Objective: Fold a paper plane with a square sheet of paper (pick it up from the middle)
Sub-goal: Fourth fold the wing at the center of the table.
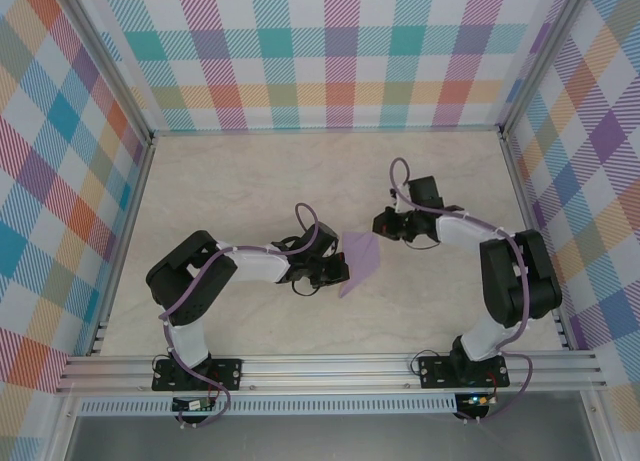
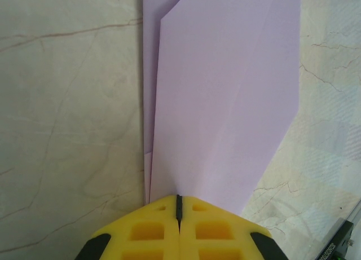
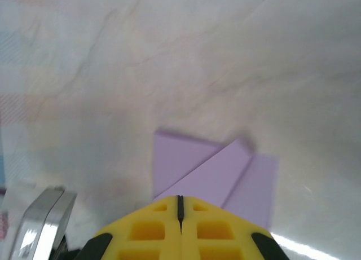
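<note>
The sheet of paper (image 1: 360, 261), lavender and already partly folded, lies flat near the middle of the marbled table (image 1: 250, 181), between the two arms' ends. In the left wrist view the sheet of paper (image 2: 225, 102) shows one layer folded over another, with a narrow strip of the lower layer exposed along its left side and a faint crease running lengthwise. In the right wrist view the paper (image 3: 214, 170) carries a diagonal folded flap across it. The left gripper (image 1: 338, 272) sits at the paper's left edge; up close, the left gripper (image 2: 179, 199) has its yellow fingers pressed together, their tip right at the near edge of the paper, though whether that edge is pinched cannot be told. The right gripper (image 1: 383, 224) is at the paper's far right corner, and the right gripper (image 3: 179, 199) is likewise closed tight, its tip covering the nearest bit of paper. Checked walls (image 1: 330, 51) surround the table.
</note>
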